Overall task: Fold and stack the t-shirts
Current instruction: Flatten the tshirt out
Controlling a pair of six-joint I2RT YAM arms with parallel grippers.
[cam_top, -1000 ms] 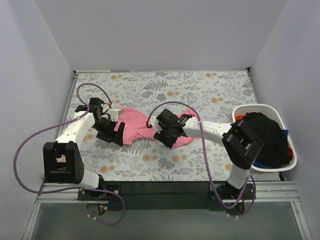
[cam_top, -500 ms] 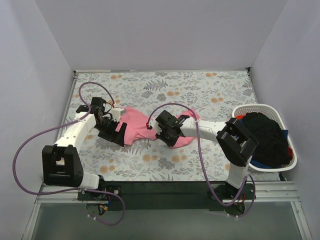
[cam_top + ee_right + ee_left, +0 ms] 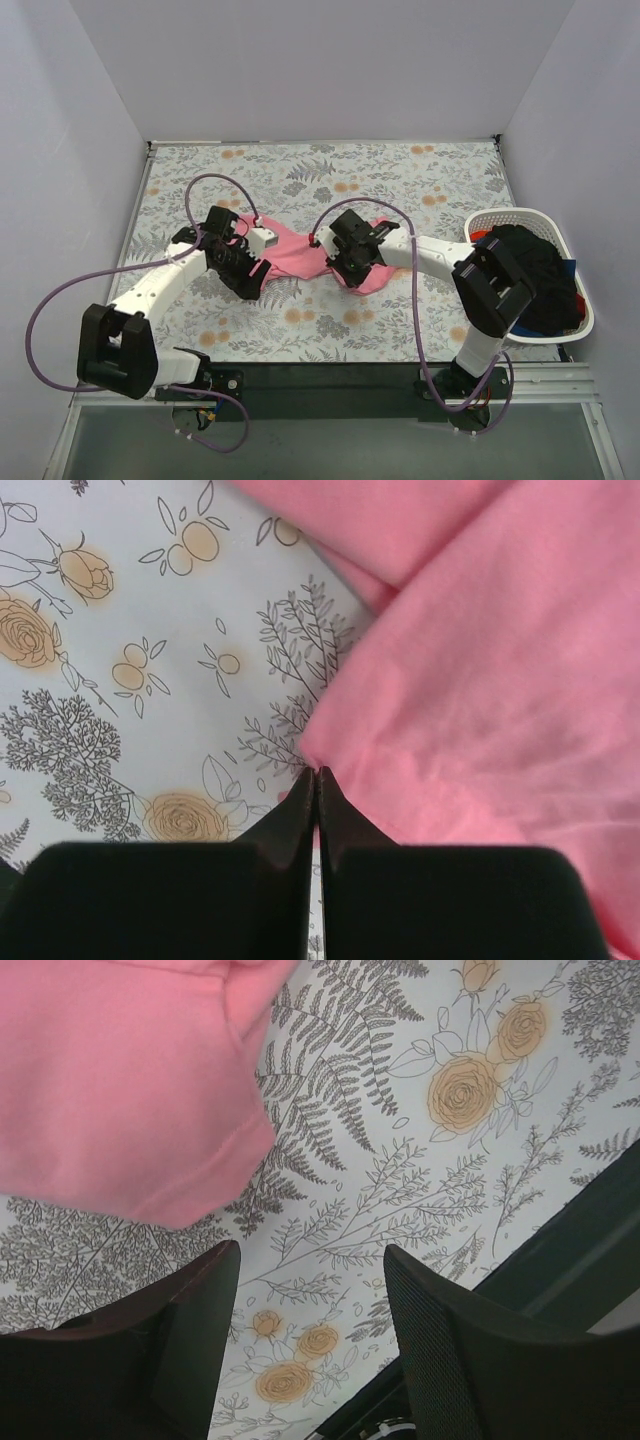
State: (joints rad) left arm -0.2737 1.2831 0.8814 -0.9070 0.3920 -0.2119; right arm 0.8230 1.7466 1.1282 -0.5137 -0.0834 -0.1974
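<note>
Salmon-pink cotton: the salmon-pink t-shirt [image 3: 295,252] is lying crumpled on the tabletop between the two arms, on the grey-and-orange floral tablecloth [image 3: 400,180].

Surroundings: a white laundry basket [image 3: 505,213] is sitting at the right edge of the tabletop, well apart from the pink shirt. A black t-shirt [image 3: 530,265] is heaping out of it, with red cloth [image 3: 478,237] and dark blue cloth [image 3: 525,327] peeking out at the rim. Purple cables [image 3: 60,290] are looping off both arms.

Obstruction: from above, the wrist of the right arm [image 3: 430,255] is covering the shirt's right end, and the wrist of the left arm [image 3: 160,285] is covering its near left edge.

Orientation: the shirt's long axis is running left to right, dipping slightly toward the near edge at the right end. Cannot tell which end is the neck.

Left hand [image 3: 310,1255]: fingers are standing apart with nothing between them, hovering over bare tablecloth, with a stitched hem [image 3: 215,1175] of the shirt lying just beyond them.

Right hand [image 3: 317,772]: fingertips are pressing together, pinching the shirt's edge, and the fabric is puckering toward them.
</note>
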